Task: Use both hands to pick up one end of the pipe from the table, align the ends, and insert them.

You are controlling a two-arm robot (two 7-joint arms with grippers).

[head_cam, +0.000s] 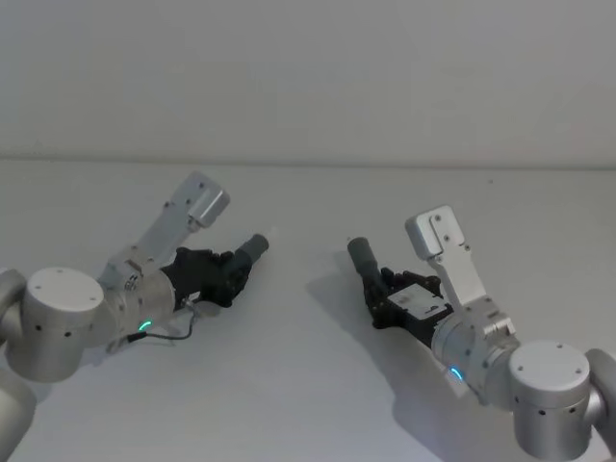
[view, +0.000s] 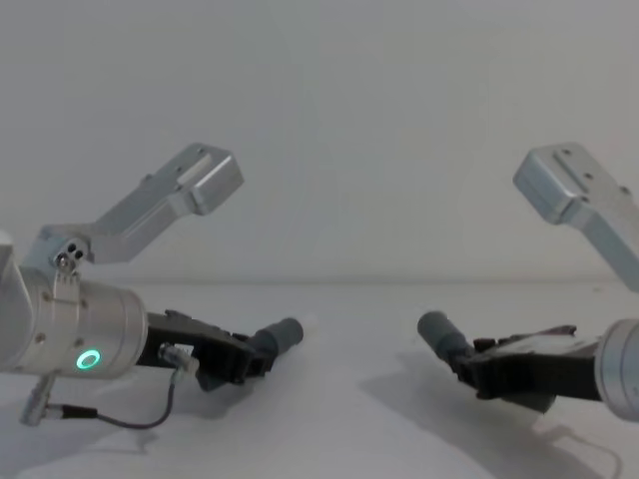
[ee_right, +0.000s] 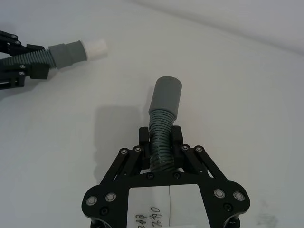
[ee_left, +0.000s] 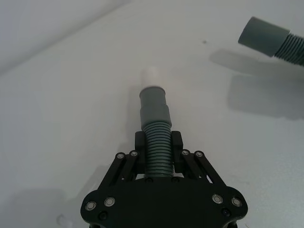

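Left gripper (head_cam: 234, 273): low over the left half of the table (head_cam: 308, 395), reaching forward and inward. Its fingers (ee_left: 176, 141) are clamped on the ribbed part of the left hose piece (ee_left: 156, 124), one on either side, with no gap showing.
Left arm light (view: 90, 359): a green ring glowing on the wrist housing.
Left hose piece: sticks straight out beyond the fingertips, with the ribbed part nearest the grip, then a smooth grey cuff, then the white tip (ee_left: 152, 76). It is lifted off the table and points inward and away from the robot.
Gap: the two free ends face roughly toward each other across the middle of the table. They are well apart and not lined up.
Right hose piece (head_cam: 363, 254): ribbed where it is gripped, ending in a plain smooth grey cuff (ee_right: 166, 94). It is lifted, its shadow falls to one side on the table, and it points inward and away from the robot.
Right gripper (head_cam: 381, 289): low over the right half of the table, reaching forward and inward. Its fingers (ee_right: 145, 137) are squeezed against both sides of the ribbed part just behind the cuff, gripping it firmly.
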